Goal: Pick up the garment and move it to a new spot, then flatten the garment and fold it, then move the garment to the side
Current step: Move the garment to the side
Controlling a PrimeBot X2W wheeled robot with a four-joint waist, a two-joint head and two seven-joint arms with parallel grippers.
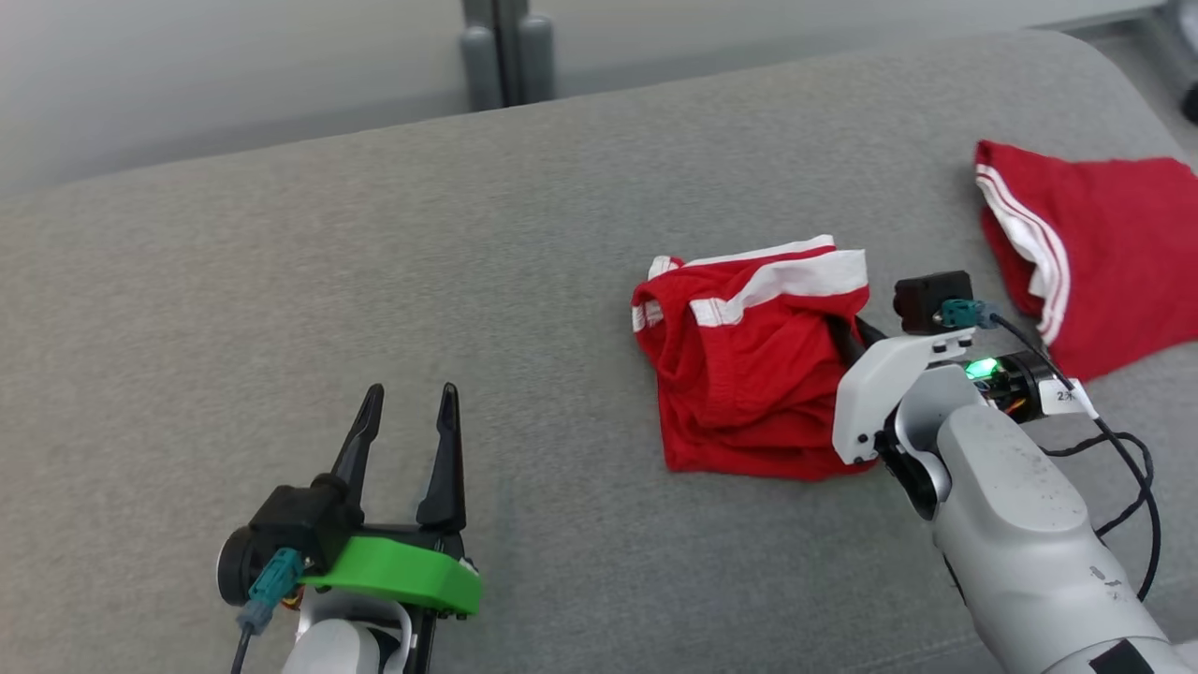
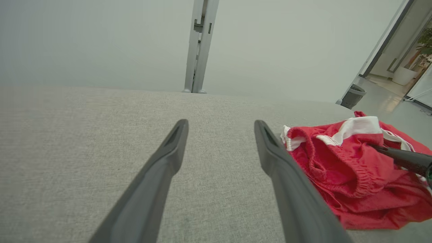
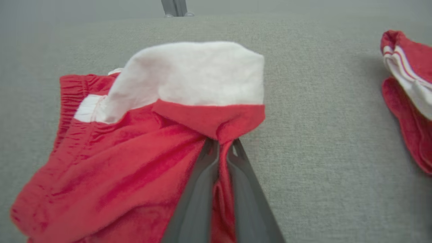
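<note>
A wide grey padded surface (image 1: pixel 328 281) spreads before us. On it, right of centre, lies the garment (image 1: pixel 749 384): red shorts with white bands, bunched into a loose heap. A second red piece (image 1: pixel 1104 243) with white stripes lies well apart from it, at the far right edge.

Our right gripper (image 3: pixel 221 143) reaches into the heap's right side. Its two dark fingers are pressed together, with a fold of red cloth just under a white band pinched between them. Our left gripper (image 1: pixel 411 388) hovers over bare surface at the lower left, well apart from the cloth, with its fingers spread wide and nothing between them.

We judge the cloth light, soft and limp. It will likely sag and trail from any single pinch, though it should not slip much against the fingers. A fold taken at one hem may lift only a layer, leaving the rest to drag. For flattening, the better holds look to be the two ends of the elastic waistband (image 3: pixel 69 94), one for each gripper.
</note>
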